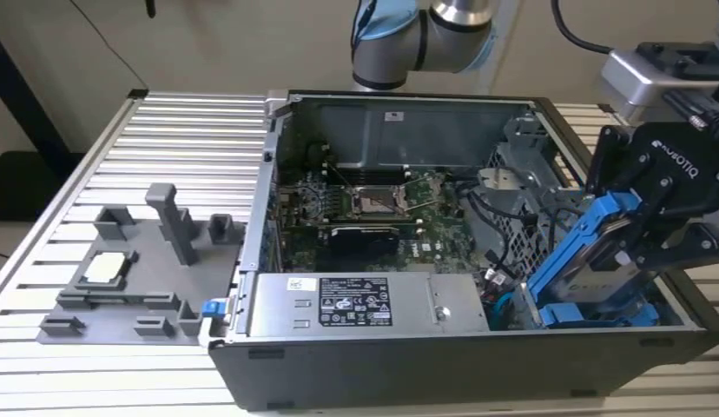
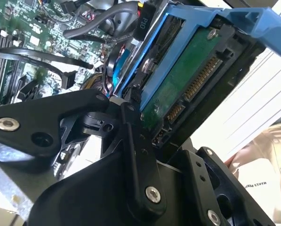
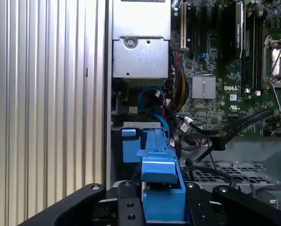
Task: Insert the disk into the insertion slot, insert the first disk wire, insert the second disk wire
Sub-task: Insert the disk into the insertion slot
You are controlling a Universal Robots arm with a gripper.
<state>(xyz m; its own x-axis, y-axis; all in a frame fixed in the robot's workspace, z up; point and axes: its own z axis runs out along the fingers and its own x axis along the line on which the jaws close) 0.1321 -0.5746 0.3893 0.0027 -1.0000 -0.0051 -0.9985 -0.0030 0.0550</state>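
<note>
Step in hand: no. 1, disk into slot. The end effector [image 1: 643, 230] is clenched on the disk [image 1: 580, 252] by its blue carrier. The disk hangs tilted, lower end inside the computer case [image 1: 336, 365] at the insertion slot [image 1: 574, 313], toward the worktop [image 1: 174, 130] near corner on the exterior view's right. Not seated yet, I think. Disk connectors [image 2: 204, 77] are bare; wires [image 3: 234, 127] lie loose in the case. Seating prob. calls for levelling the carrier w/ the slot, then a straight push.

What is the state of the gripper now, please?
Gripper: closed, holding the disk.
</note>
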